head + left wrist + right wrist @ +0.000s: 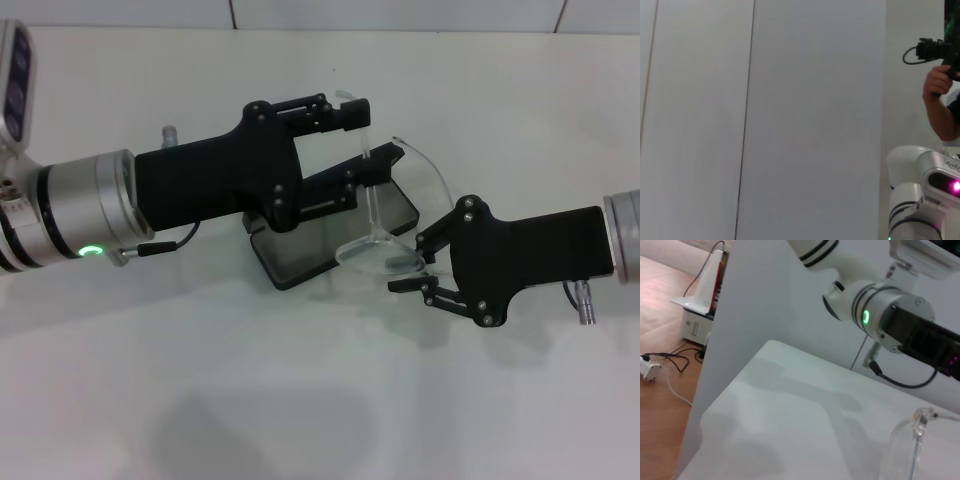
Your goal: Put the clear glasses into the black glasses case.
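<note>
Nearest me, my right gripper point(415, 268) pinches the lens of the fully transparent wraparound plastic glasses point(385, 225), which stand tilted over the open oblong black hinged case point(300, 250). Beyond, my left gripper point(358, 145) is part open beside one clear arm. A pull could twist the glasses or tip them outside.

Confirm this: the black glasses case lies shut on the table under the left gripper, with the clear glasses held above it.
Not quite. The head view shows the black glasses case lying open under the left gripper, grey lining up. The clear glasses are above it.
</note>
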`<state>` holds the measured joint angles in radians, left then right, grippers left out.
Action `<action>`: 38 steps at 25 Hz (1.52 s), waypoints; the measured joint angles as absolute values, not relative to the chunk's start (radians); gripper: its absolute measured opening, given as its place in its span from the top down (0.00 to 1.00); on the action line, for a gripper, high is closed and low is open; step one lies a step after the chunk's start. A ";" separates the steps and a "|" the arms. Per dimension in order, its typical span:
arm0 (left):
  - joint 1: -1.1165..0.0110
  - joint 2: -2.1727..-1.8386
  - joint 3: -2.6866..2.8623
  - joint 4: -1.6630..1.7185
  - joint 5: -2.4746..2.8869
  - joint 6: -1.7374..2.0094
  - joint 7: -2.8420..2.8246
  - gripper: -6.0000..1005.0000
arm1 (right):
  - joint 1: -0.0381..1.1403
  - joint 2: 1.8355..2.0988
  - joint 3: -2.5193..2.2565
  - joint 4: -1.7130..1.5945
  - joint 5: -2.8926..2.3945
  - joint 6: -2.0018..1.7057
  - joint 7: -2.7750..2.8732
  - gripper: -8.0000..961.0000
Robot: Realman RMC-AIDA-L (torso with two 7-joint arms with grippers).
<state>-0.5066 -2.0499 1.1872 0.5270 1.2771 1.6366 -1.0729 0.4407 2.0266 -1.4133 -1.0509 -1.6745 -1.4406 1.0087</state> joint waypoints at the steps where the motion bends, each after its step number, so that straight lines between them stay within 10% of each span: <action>1: -0.509 -2.049 1.187 0.527 1.281 1.637 -1.076 0.42 | 0.439 2.027 -1.416 -1.051 -1.672 -1.441 0.999 0.87; 38: -0.577 -2.064 1.186 0.526 1.454 1.589 -1.210 0.41 | 0.353 2.026 -1.455 -1.050 -1.538 -1.450 0.591 0.87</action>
